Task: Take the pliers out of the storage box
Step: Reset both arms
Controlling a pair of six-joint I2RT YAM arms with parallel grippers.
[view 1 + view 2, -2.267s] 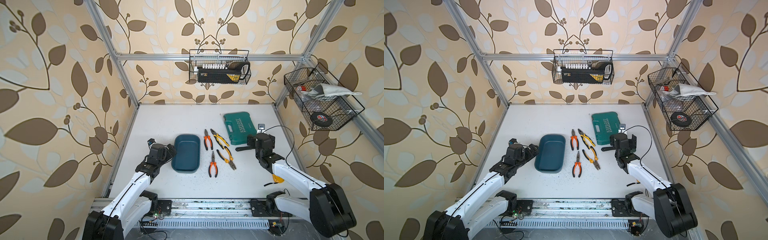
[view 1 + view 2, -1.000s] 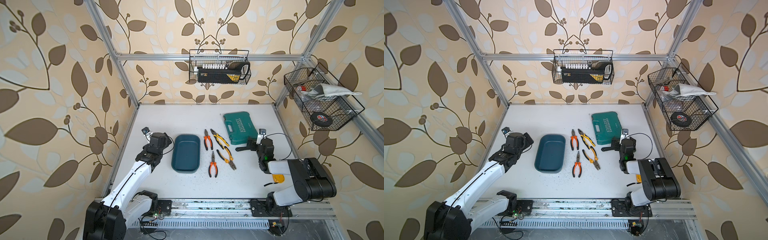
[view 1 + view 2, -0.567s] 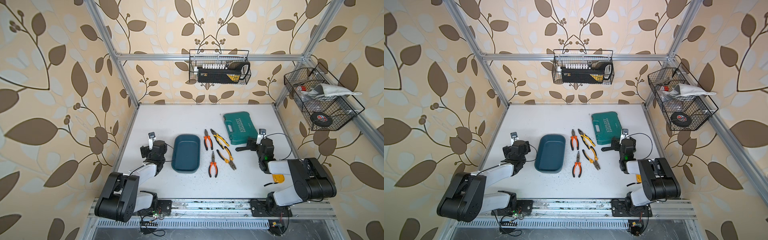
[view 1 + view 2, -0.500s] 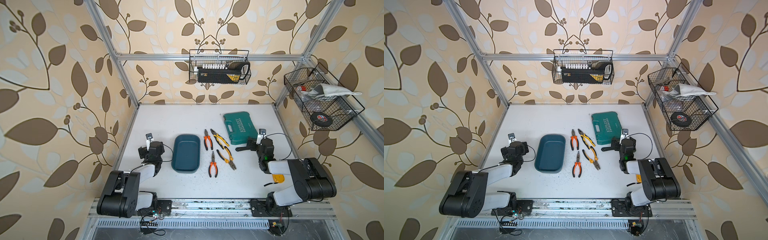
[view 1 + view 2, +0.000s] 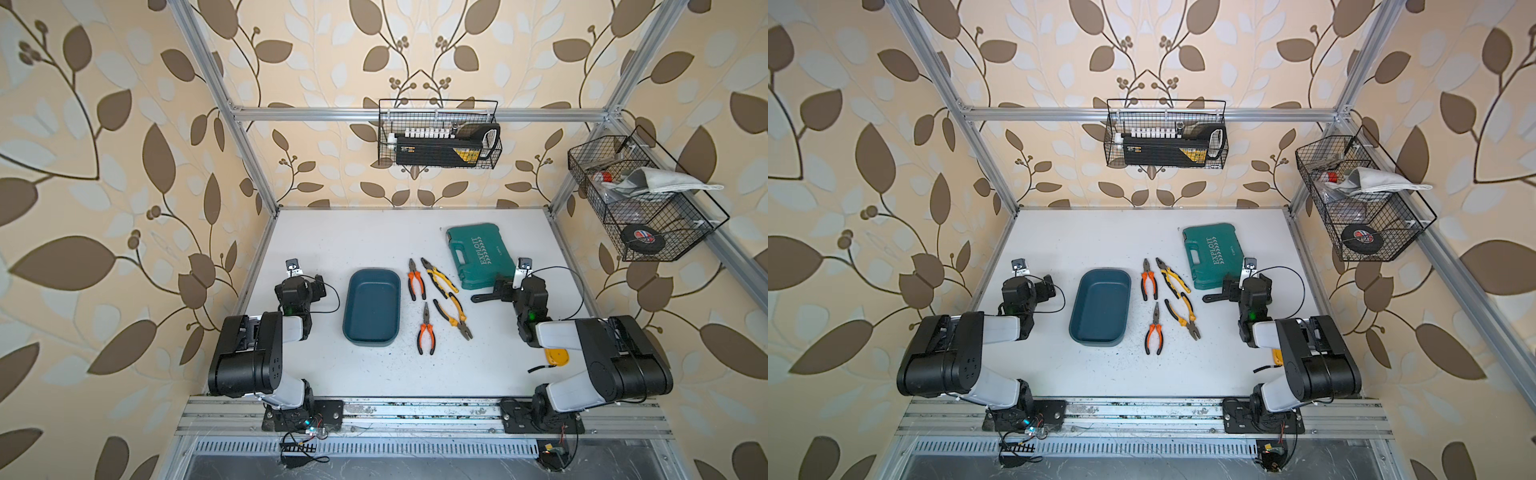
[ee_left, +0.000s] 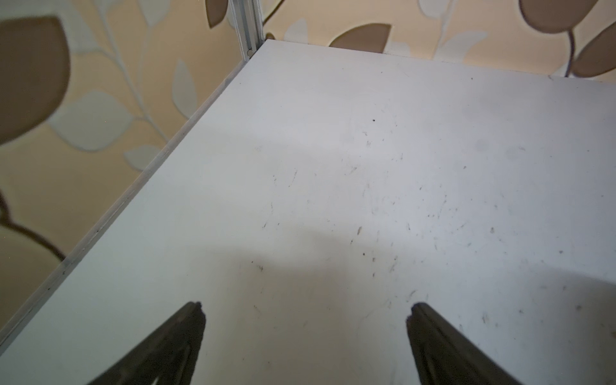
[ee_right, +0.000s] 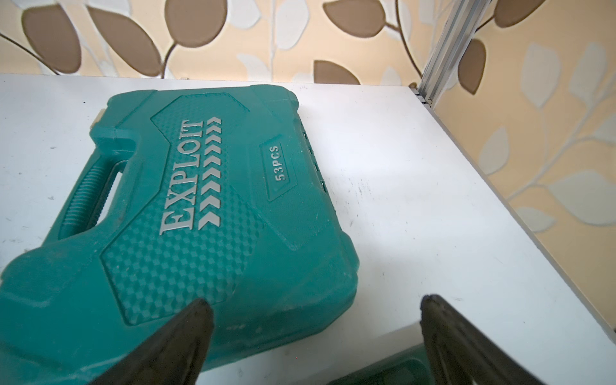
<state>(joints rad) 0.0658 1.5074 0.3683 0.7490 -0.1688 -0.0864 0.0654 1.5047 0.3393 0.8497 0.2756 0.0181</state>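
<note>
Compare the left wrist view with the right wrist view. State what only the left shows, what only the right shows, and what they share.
Only the left wrist view: the left gripper, open, with nothing but scuffed white table between and beyond its fingertips.
Only the right wrist view: the right gripper, open, and the green EXPLOIT tool case marked 53PCS, lying flat ahead of it.
Both: the white table, leaf-patterned wallpaper and an aluminium frame post at a table corner.
</note>
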